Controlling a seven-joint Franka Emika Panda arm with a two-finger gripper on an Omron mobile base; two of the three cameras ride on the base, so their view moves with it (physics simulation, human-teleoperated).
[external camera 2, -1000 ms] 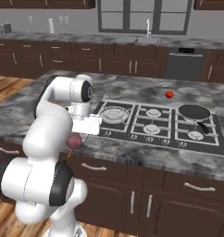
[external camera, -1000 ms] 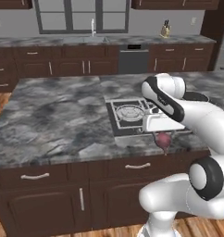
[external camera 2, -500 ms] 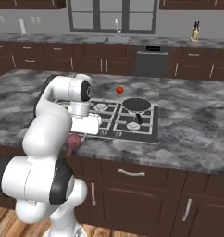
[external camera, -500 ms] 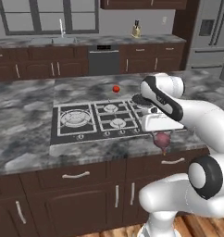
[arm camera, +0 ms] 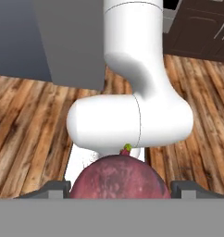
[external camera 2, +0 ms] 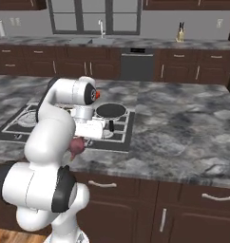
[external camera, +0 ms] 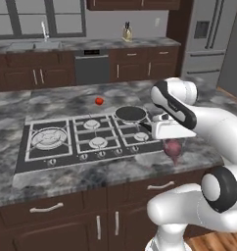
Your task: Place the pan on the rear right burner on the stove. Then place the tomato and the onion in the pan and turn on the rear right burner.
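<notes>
My two-finger gripper [arm camera: 119,189] clamps the dull maroon-pink onion [arm camera: 119,177] just off the steel-grey stove [external camera: 66,152]. Its roundness could let it slip before reaching the small dark frying pan [external camera: 130,114] on the stove's rear right burner.

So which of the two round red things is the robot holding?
The duller maroon-pink one, the onion, sits between the gripper fingers, off the counter's front edge. The bright red tomato lies on the counter behind the stove, untouched.

Onion [arm camera: 119,178] bottom cut off; tomato [external camera 2: 97,94] half hidden behind arm
</notes>
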